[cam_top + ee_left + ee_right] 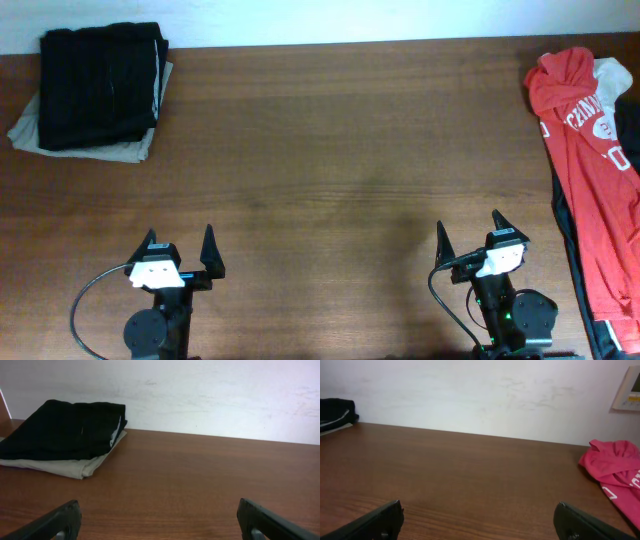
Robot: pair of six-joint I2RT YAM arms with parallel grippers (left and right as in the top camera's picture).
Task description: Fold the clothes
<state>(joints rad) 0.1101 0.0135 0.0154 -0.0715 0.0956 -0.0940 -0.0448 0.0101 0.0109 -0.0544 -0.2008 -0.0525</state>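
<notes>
A red hooded sweatshirt (590, 150) with white lettering lies unfolded along the table's right edge, over a dark garment (566, 235); its hood shows in the right wrist view (615, 467). A white garment (615, 78) peeks out behind it. A folded black garment (100, 85) lies on a folded beige one (80, 150) at the back left, and shows in the left wrist view (62, 427). My left gripper (180, 250) and right gripper (470, 235) are open and empty near the front edge, clear of the clothes.
The brown wooden table (330, 150) stretches between the two piles. A white wall (200, 395) runs behind the table. A wall panel (629, 390) hangs at the far right.
</notes>
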